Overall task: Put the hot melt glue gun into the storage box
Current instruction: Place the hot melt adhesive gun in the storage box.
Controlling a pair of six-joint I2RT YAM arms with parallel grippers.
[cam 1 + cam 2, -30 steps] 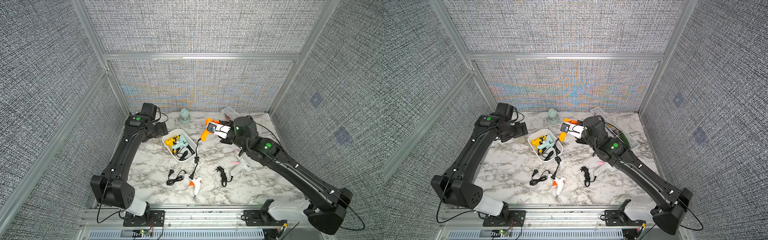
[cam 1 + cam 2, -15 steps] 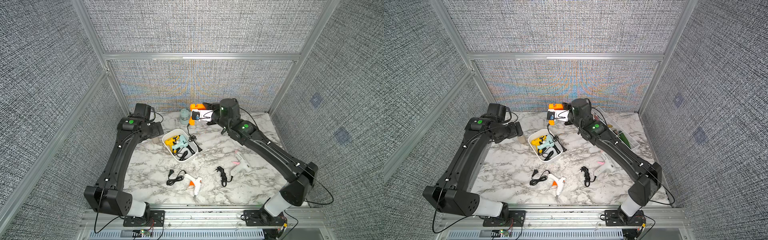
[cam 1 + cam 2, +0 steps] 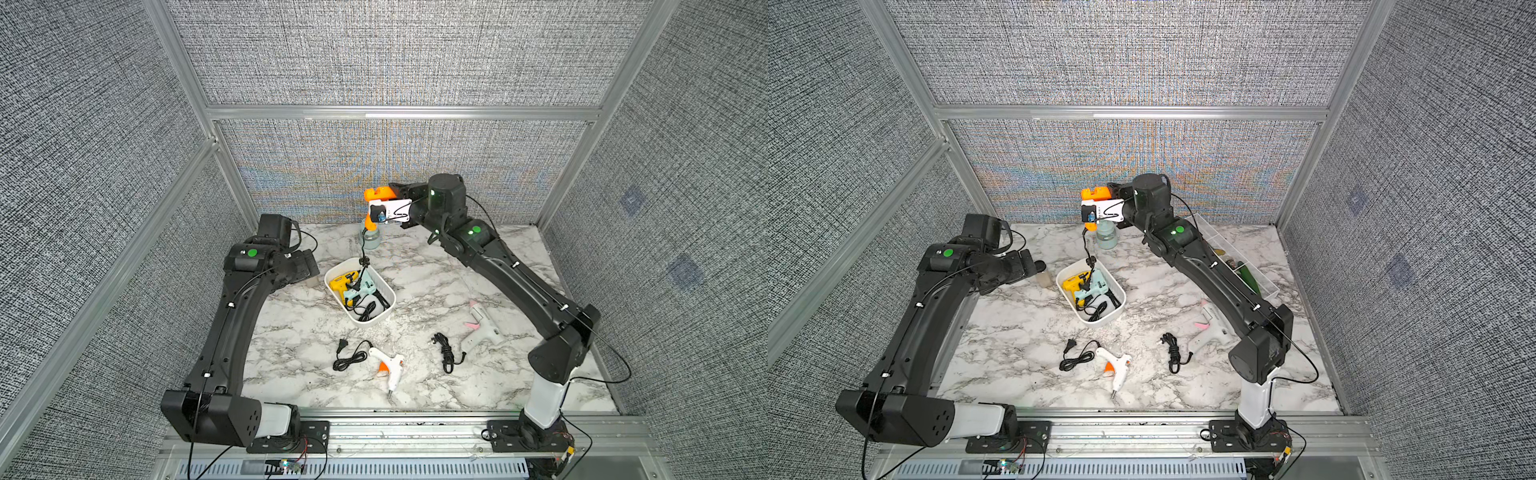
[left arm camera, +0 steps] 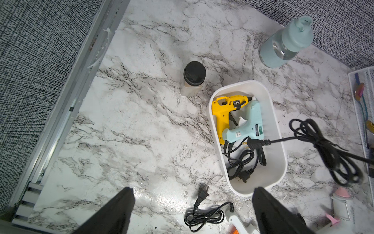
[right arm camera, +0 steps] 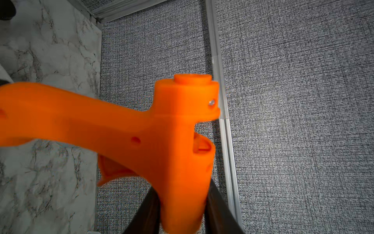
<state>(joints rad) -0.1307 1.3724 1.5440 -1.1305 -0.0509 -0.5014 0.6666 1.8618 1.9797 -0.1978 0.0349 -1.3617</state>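
Note:
My right gripper (image 5: 182, 202) is shut on the barrel of an orange hot melt glue gun (image 5: 166, 129), held high near the back wall in both top views (image 3: 379, 194) (image 3: 1096, 193). Its black cord (image 3: 363, 262) hangs down, and the plug (image 4: 255, 141) dangles over the white storage box (image 3: 370, 321) (image 3: 1100, 323) (image 4: 265, 180). A yellow glue gun (image 4: 224, 109) and a pale blue one (image 4: 251, 125) lie inside the box with their cords. My left gripper (image 4: 194, 190) is open and empty, left of the box (image 3: 305, 270).
A white glue gun with an orange trigger (image 3: 390, 368) and a white one with a pink trigger (image 3: 482, 328) lie near the front, each with a coiled cord. A teal bottle (image 4: 287, 42) stands at the back, a black-lidded jar (image 4: 194, 77) left of the box, a clear divided tray (image 3: 1237, 257) at the right.
The right arm has lifted the orange glue gun and carried it left toward the back wall, bringing its cord over the box. The left arm has drawn back to the left.

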